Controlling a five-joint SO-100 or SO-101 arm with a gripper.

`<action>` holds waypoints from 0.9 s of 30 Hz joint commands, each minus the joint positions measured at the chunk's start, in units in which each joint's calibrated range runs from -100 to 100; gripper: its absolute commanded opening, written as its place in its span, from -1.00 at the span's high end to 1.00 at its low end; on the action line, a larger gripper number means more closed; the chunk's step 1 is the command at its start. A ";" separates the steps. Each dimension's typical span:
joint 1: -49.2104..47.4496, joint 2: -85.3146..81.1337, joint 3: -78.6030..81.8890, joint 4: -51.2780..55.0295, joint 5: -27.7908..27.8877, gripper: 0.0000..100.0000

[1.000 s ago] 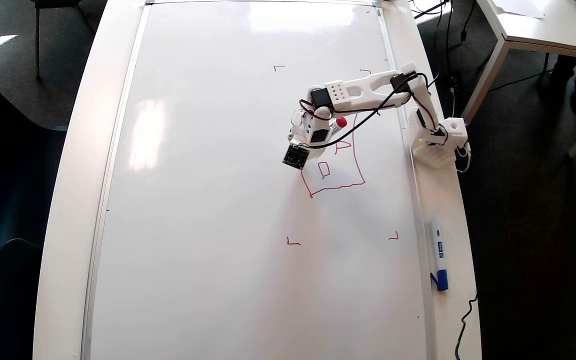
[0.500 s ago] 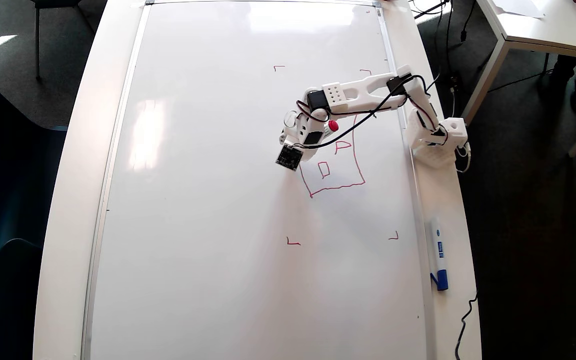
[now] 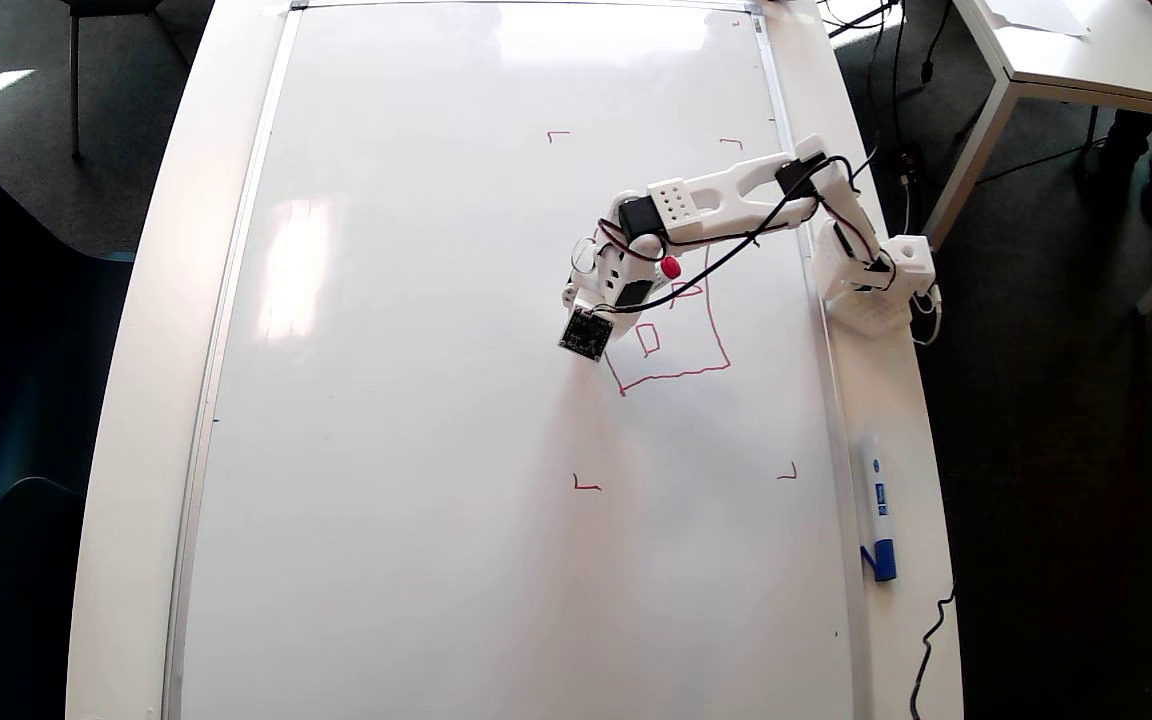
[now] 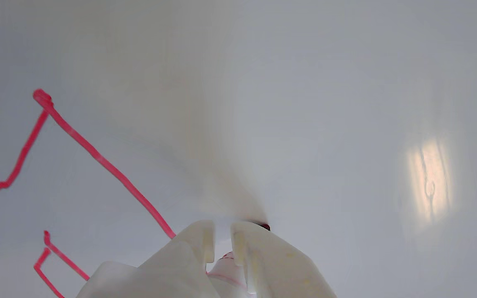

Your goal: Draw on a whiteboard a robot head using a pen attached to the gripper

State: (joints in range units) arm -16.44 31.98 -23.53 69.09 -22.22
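The whiteboard [image 3: 416, 420] [image 4: 313, 99] covers most of the table. The robot head [image 3: 681, 373] is a wobbly red outline with two small shapes showing inside it. My arm hides its upper part. My white gripper [image 3: 604, 290] hangs over the outline's left edge, shut on the pen. The pen's red end [image 3: 671, 267] sticks up beside the wrist. In the wrist view my gripper [image 4: 222, 234] has its fingers [image 4: 197, 244] close together around the pen [image 4: 227, 265]. A dark red tip [image 4: 265, 227] meets the board. The outline's red line [image 4: 97, 157] runs to the left of it.
Red corner marks [image 3: 586, 485] [image 3: 788, 473] [image 3: 558, 134] [image 3: 731, 143] frame the drawing area. A white marker with a blue cap [image 3: 877, 510] lies on the table strip right of the board. The arm base [image 3: 876, 285] stands at the right edge.
The gripper with the pen shifted slightly left, then toward the bottom of the overhead view along the outline's left side. The drawing looks the same.
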 commanded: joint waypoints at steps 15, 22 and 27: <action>0.27 0.01 -0.76 -7.49 0.07 0.99; 2.85 0.01 -0.58 -7.75 0.83 0.99; 5.57 -0.07 -0.58 -7.75 1.20 0.99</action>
State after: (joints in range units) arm -12.97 32.32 -23.53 61.82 -21.74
